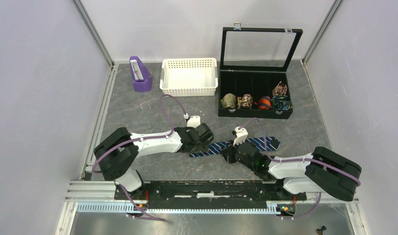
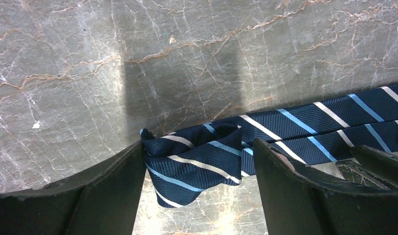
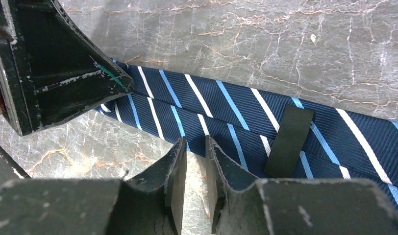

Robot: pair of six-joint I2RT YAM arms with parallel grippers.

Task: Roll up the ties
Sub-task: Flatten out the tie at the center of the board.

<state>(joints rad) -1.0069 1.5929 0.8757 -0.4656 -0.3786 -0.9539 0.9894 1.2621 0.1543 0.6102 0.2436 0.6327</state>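
The tie (image 1: 246, 146) lies flat on the worktop (image 1: 153, 107) between both arms. Left gripper (image 2: 198, 156): fingers apart, straddling the tie's folded end. Right gripper (image 3: 196, 147): fingers almost together, with the tips at the tie's near edge.

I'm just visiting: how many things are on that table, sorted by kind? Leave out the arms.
Flat navy striped tie: 1
Black case: 1
Rolled ties inside it: 5 (olive, brown, orange, multicoloured, blue-green)
White basket: 1
Purple holder: 1
Total: 9
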